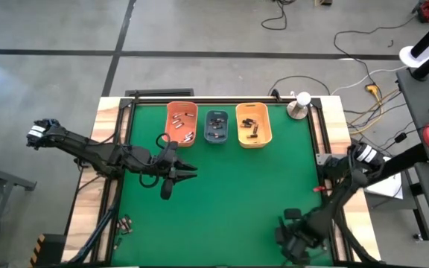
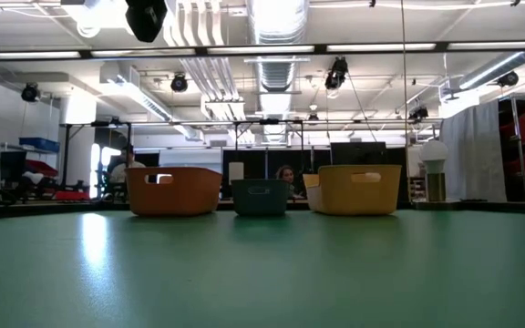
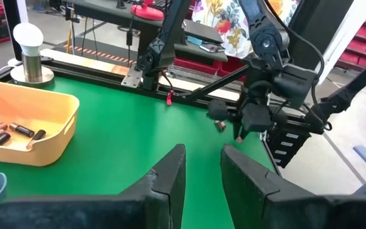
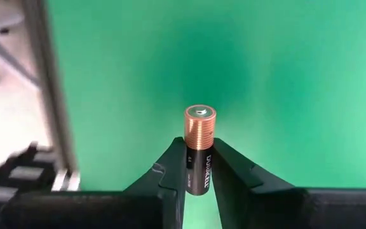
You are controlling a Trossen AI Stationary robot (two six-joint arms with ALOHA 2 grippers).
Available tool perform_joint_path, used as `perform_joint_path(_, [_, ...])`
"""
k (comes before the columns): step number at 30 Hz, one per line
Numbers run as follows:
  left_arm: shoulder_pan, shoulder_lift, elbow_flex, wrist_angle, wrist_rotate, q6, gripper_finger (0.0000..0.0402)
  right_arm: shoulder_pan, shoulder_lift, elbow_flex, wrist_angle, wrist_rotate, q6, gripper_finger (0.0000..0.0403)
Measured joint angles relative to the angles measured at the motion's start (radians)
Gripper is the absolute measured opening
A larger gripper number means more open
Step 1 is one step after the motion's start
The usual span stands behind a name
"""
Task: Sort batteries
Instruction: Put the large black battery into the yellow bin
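Right gripper (image 4: 199, 172) clamped on a battery (image 4: 199, 146), coppery end sticking out past the fingers, over green mat (image 1: 229, 193) near the table's front right corner. Left gripper (image 3: 202, 168) jaws slightly apart, nothing between them, above the mat's left half, just in front of the orange bin (image 1: 181, 123). Three bins in a row at the back edge: orange, blue-grey bin (image 1: 217, 126), yellow bin (image 1: 253, 123), each with batteries inside. A white bulb on a metal stand (image 1: 299, 106) sits at the back right. Wood table border (image 1: 334, 119), grey concrete floor (image 1: 199, 37) with cables. Low view: ceiling lights, ducts, a person (image 2: 285, 175) behind the bins.
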Motion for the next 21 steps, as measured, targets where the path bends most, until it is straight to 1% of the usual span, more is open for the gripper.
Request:
perform_joint_path(5, [0.000, 0.000, 0.000, -0.002, 0.000, 0.000, 0.0080, -0.138, 0.000, 0.026, -0.012, 0.064, -0.095, 0.0053])
perform_joint_path(11, [0.000, 0.000, 0.000, -0.018, 0.000, 0.000, 0.0080, -0.330, 0.000, 0.117, -0.065, 0.105, -0.255, 0.0053])
perform_joint_path(15, [0.000, 0.000, 0.000, -0.022, 0.000, 0.000, 0.0080, -0.451, -0.002, 0.202, -0.121, 0.146, -0.414, 0.0053])
perform_joint_path(21, [0.000, 0.000, 0.000, -0.022, 0.000, 0.000, 0.0080, -0.644, -0.002, 0.362, -0.214, 0.152, -0.597, 0.0054])
